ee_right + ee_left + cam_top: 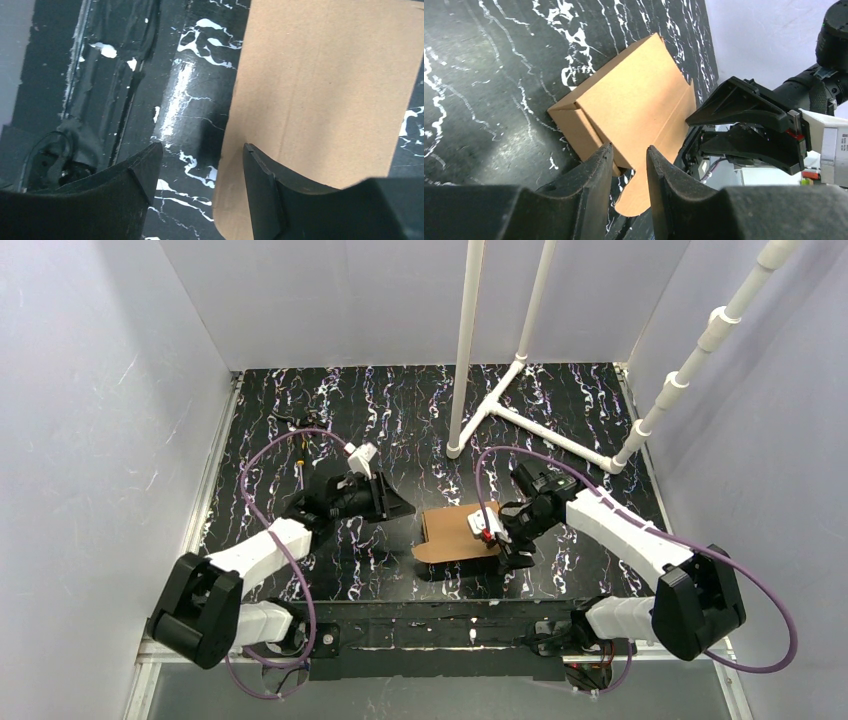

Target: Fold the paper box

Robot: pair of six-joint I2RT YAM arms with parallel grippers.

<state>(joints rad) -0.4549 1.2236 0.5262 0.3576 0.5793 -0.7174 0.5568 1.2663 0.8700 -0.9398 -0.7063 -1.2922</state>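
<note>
Partly folded brown cardboard paper box (455, 532)
Its edge lies under the right gripper (200, 150), spread and grasping nothing; the left gripper (629, 152), narrowly parted, sits apart.

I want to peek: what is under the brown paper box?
The paper box lies on the black marbled table; only that table shows around its edges. Anything directly beneath the cardboard is covered, so I cannot tell.

**No legible markings**

Nothing readable in any view. Plain, unprinted brown on the paper box (634, 95). Only white veining across the black surface (400, 410). Small red tab (794, 135) on the right arm (620, 525), too small to show any lettering.
</note>
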